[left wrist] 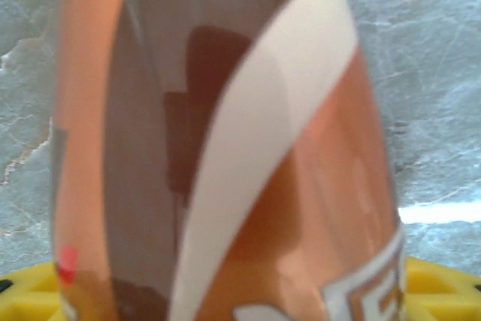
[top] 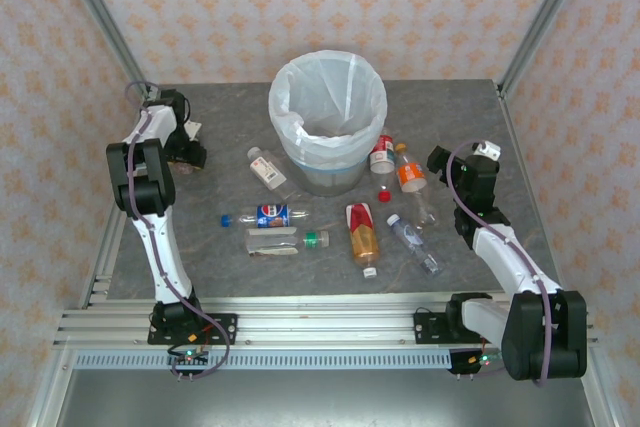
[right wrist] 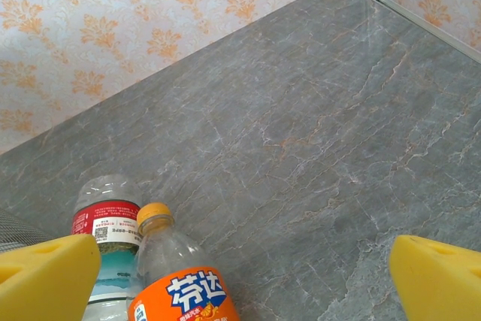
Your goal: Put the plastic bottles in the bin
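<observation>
While my left jaws, upper left in the top view, seem clamped on a brown-labelled bottle [left wrist: 248,148], my right jaws gape wide near the orange-labelled bottle [right wrist: 184,297]; other bottles [top: 270,215] lie on the worktop [top: 450,107] around the bin [top: 330,165]

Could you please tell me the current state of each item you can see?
bin: upright, bag-lined, open
orange-label bottle: lying, capped
amber bottle: lying, capped
blue-cap bottle: lying, capped
right gripper: open, empty
left gripper: around a brown-label bottle, grip unclear
</observation>
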Controlling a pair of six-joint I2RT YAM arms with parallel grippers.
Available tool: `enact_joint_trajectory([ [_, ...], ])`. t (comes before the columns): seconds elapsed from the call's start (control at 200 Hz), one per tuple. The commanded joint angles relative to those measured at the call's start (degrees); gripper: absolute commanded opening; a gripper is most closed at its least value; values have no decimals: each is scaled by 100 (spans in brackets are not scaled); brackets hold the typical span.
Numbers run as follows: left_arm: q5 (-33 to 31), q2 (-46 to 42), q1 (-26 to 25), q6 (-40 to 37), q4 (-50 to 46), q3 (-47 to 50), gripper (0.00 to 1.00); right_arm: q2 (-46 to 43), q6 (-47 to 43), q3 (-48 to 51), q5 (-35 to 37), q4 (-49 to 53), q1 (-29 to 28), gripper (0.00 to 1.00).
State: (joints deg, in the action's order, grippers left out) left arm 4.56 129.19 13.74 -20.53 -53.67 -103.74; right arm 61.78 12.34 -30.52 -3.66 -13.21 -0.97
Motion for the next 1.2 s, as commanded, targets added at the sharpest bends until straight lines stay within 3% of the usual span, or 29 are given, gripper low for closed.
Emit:
enact_joint_trajectory([
  [0.0, -297, -395, -36, 241, 194, 92, 55, -161, -203, -33, -288, 44, -27, 99],
  [0.17, -156, -950, -293, 822, 586, 308, 47, -254, -269, -67, -1182, 56, -55, 99],
  [0.3, -14, -1527, -543, 1440, 1156, 701, 47, -161, -366, -178, -1562, 185, -142, 99],
  [0.475, -69, -2303, -914, 2196, 1712, 1212, 46, -34, -438, -297, -1526, 447, -304, 99],
  [0.711, -783, -3172, -1507, 3287, 2194, 1880, 44, 9, -82, -364, -1477, 643, -362, 99],
  [0.896, -746, -3967, -1943, 4127, 2468, 2123, 43, 44, 142, -414, -1519, 833, -376, 99],
  [1.196, -154, -4947, -3058, 4101, 3376, 2001, 44, 366, 395, -605, -1462, 682, -438, 99],
])
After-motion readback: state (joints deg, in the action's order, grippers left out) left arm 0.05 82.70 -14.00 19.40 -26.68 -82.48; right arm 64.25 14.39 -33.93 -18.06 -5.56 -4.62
